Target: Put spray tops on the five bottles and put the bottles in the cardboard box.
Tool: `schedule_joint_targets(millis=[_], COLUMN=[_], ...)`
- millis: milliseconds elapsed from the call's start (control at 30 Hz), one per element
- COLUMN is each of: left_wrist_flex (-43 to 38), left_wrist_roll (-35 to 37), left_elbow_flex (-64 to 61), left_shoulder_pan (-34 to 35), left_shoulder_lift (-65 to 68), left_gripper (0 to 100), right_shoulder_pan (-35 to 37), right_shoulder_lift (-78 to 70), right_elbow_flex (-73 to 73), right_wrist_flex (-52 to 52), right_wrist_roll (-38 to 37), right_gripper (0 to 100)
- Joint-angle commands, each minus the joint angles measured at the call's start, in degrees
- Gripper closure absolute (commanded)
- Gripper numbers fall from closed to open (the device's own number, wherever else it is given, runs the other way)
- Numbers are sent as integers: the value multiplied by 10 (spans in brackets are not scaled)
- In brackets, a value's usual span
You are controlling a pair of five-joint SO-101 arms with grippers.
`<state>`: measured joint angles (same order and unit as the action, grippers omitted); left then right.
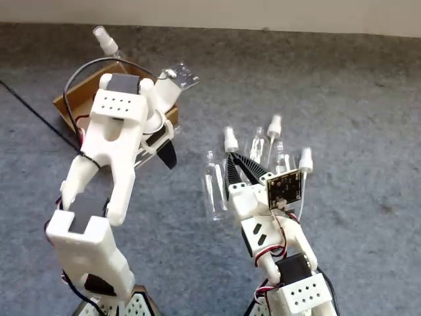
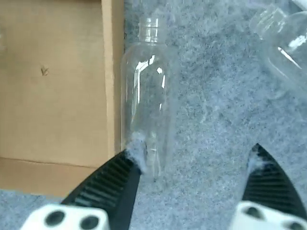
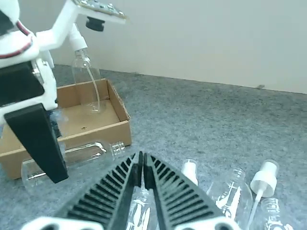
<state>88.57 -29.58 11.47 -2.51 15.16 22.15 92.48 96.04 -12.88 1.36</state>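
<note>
Left tool spread wide over a capless bottle lying on the surface just beside the cardboard box. Right tool pressed together above loose bottles and spray tops. One capped bottle stands in the box.

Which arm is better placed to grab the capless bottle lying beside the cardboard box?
Left. The left gripper, open, hangs right over that bottle, next to the cardboard box. The right gripper is shut, farther off by the spray tops.
</note>
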Motion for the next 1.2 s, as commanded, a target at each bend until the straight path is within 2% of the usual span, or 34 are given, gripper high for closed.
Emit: schedule_joint_targets(millis=[0, 233, 500, 700, 867, 1167], left_wrist_flex=[4, 4, 4, 4, -51, -52], left_wrist_roll=[-5, -7, -108, -111, -111, -111], left_elbow_flex=[72, 134, 143, 143, 141, 137], left_shoulder_pan=[-12, -9, -10, -9, -8, -7], left_shoulder_lift=[35, 109, 145, 146, 146, 147], left_gripper=[708, 708, 708, 708, 708, 708], right_shoulder_pan=[-7, -7, -7, -7, -6, -6], right_shoulder_lift=[3, 3, 3, 3, 3, 2], right_elbow_flex=[72, 72, 72, 72, 72, 72], right_wrist_flex=[0, 0, -1, -1, -1, -1], right_wrist_roll=[-5, -5, -5, -5, -5, -5], right_gripper=[993, 993, 993, 993, 993, 993])
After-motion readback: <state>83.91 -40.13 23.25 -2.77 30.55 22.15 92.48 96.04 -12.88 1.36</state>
